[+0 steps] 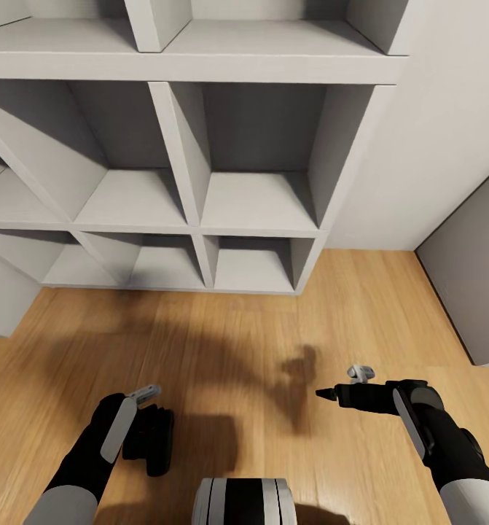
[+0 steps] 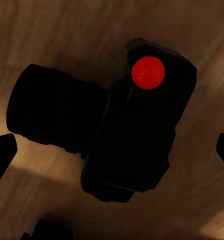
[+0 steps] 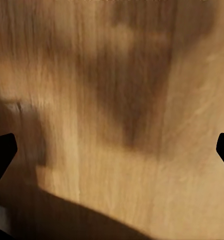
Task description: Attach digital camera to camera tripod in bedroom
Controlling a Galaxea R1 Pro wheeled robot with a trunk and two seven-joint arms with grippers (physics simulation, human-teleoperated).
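Wood floor (image 1: pixel 222 343) before white shelves (image 1: pixel 200 182) (eight cubbies): one digital camera (image 2: pixel 122 130) between the left tool's (image 2: pixel 112 150) parted fingers; right tool (image 3: pixel 112 150) apart.

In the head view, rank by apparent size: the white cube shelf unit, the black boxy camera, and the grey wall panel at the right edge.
1. White cube shelf unit, by far the largest.
2. Grey wall panel, partly cut off by the frame.
3. Black boxy camera, smallest, partly hidden behind the left arm.

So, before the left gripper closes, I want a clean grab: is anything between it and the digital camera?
Nothing visible: the digital camera lies directly between the open left gripper's fingertips, over bare wood floor.
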